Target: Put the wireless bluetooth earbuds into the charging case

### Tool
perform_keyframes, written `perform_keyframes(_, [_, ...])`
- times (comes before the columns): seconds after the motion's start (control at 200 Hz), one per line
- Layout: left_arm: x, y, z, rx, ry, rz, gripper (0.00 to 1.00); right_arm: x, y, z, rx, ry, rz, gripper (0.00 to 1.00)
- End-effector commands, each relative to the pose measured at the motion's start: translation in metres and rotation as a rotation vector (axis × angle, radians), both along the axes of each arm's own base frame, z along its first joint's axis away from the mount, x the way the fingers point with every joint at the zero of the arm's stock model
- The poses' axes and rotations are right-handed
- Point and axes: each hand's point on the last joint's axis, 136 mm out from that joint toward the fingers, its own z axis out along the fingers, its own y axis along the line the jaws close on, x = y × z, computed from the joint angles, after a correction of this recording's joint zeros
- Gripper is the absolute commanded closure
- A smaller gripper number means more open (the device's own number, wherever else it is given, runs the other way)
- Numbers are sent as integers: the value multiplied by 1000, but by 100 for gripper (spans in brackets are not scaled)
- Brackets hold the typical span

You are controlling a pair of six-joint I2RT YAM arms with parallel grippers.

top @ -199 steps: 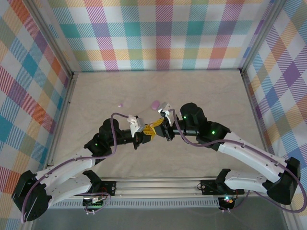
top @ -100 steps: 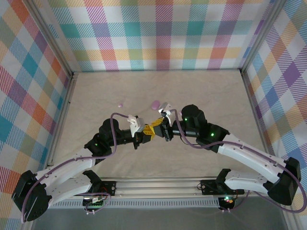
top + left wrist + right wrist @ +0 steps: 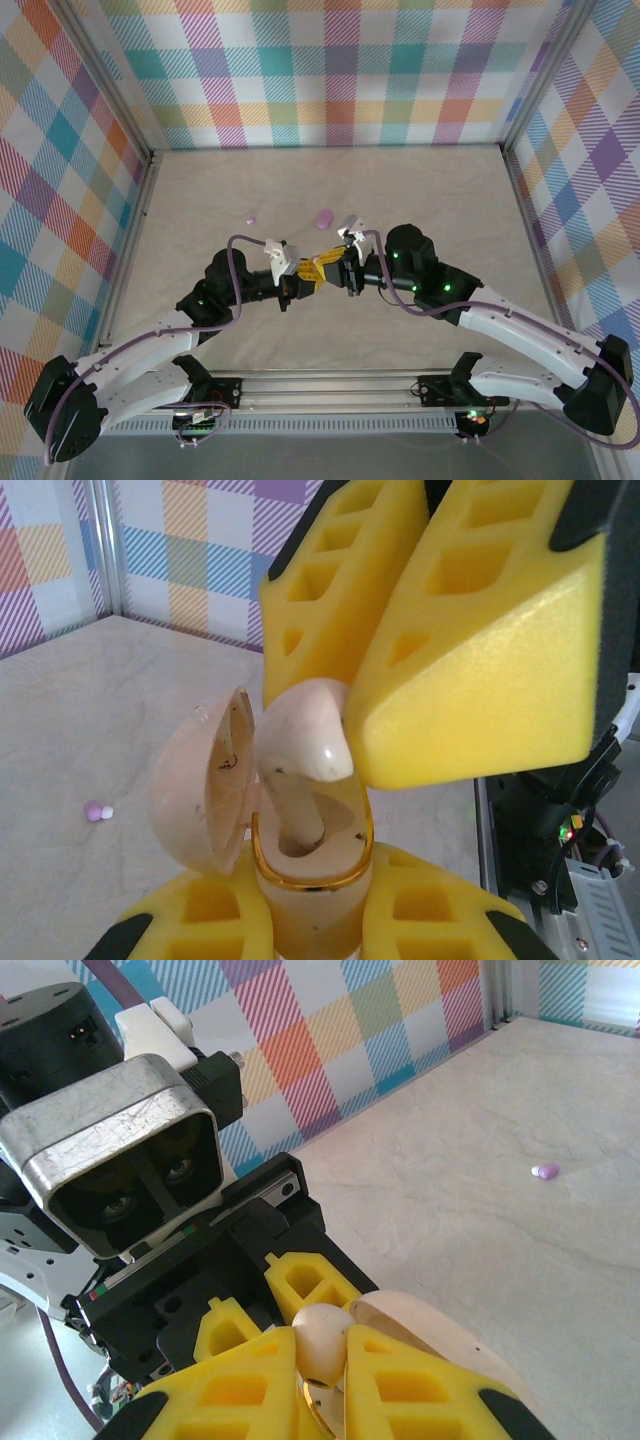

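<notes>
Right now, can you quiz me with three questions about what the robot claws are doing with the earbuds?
1. True or false: the left claw grips the open cream plastic charging case.
2. What does the right claw pinch? A) a cream-white plastic earbud B) a purple case C) nothing
3. Fill in: the tiny light purple plastic earbud lies loose on the ___.
Key: 1 true; 2 A; 3 the pale marbled table.

The cream earbud's (image 3: 305, 742) stem tip is hidden inside the charging case (image 3: 310, 905), its base cut off below. On the desk (image 3: 450, 190), a purple speck (image 3: 251, 218) is too small to identify.
</notes>
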Motion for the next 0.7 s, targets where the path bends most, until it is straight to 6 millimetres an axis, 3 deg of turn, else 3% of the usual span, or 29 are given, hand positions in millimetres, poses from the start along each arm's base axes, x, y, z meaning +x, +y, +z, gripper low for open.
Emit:
perform_keyframes(0.0, [-1, 4, 33, -91, -88, 8, 100, -3, -4, -9, -4, 24, -3, 83])
perform_keyframes(0.4, [-5, 4, 37, -117, -88, -3, 100, -1, 2, -2, 127, 76, -13, 83])
perform_keyframes(0.7, [-6, 5, 42, -133, -97, -2, 100, -7, 5, -11, 113, 99, 20, 83])
